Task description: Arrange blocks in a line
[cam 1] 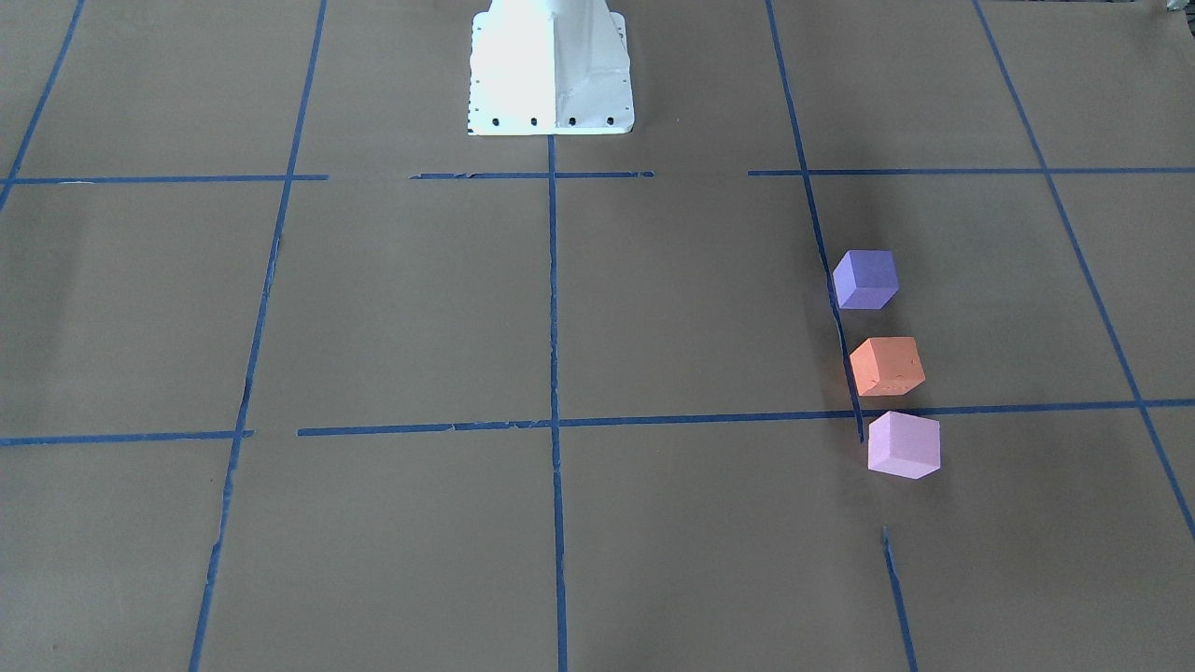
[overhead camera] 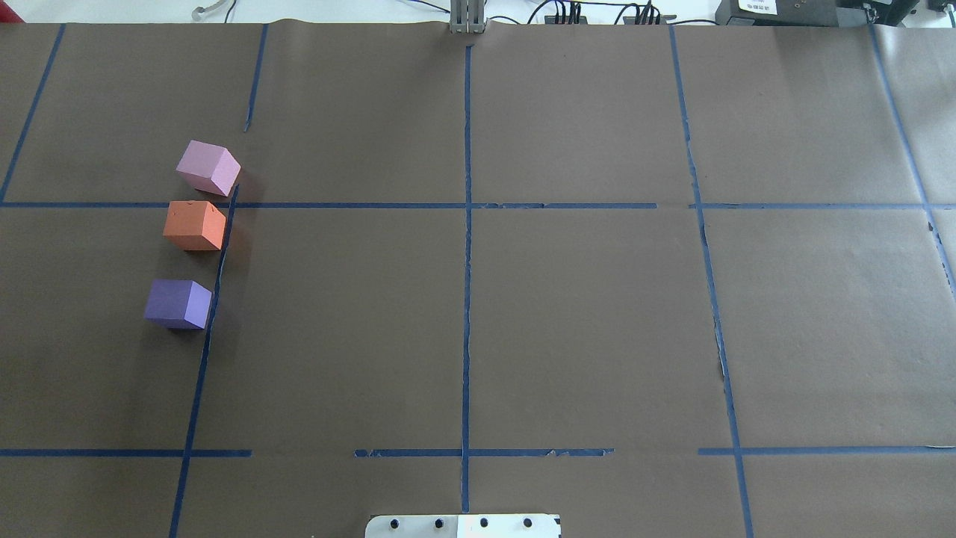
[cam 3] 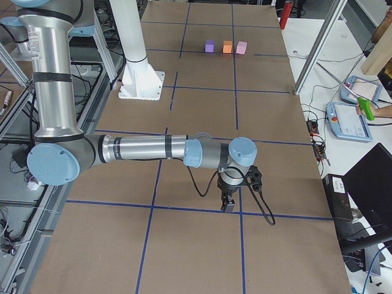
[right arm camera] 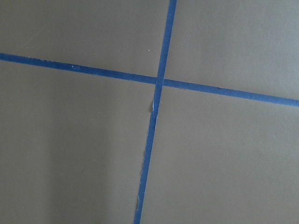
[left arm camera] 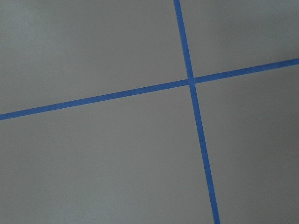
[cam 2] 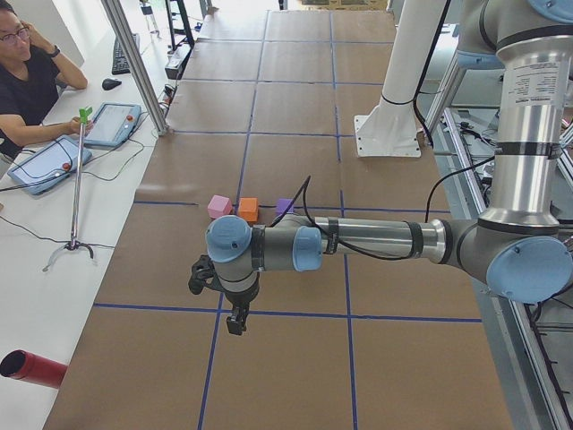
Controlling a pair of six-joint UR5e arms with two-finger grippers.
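Blocks sit in a row on the brown counter [overhead camera: 582, 321]: small pink foam cube [overhead camera: 208, 167], small orange foam cube [overhead camera: 195, 225], small blue-violet foam cube [overhead camera: 178, 304]. The row points away from the robot, nearer the left arm [cam 2: 358, 237]. Jaws wide or narrow? I cannot tell

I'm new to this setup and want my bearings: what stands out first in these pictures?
Three colourful cubes stand in a row beside a blue tape line on the robot's left side: the pink-lilac block farthest from the base, orange block between, blue-violet block nearest. The left gripper and right gripper hang well up toward opposite ends of the table, away from them.
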